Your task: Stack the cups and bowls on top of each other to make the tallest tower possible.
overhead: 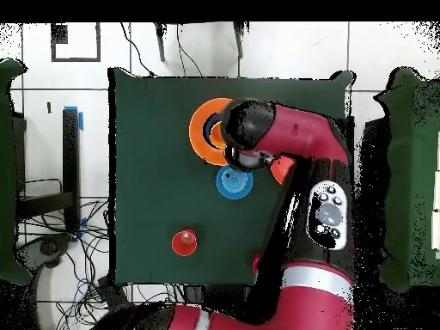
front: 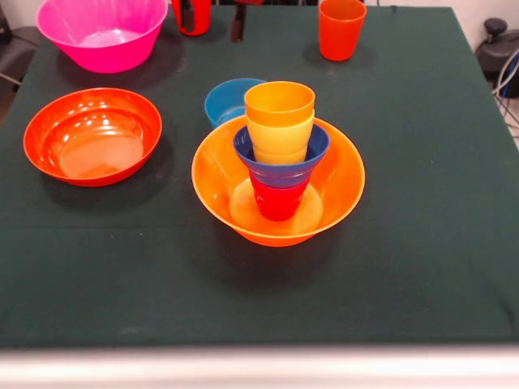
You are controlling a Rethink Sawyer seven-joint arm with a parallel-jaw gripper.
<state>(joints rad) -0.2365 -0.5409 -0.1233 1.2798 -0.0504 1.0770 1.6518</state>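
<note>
The tower stands mid-table: a big yellow-orange bowl holds a red cup, then a small dark blue bowl, a yellow cup and an orange-yellow cup on top. From overhead the tower is half hidden by my arm. Dark parts of my gripper show at the far edge beside another red cup. It does not grip the cup. An orange cup stands alone at the far right and shows overhead.
A light blue bowl sits just behind the tower. A wide orange-red bowl lies at the left. A big pink bowl is at the far left corner. My arm covers much of the overhead view.
</note>
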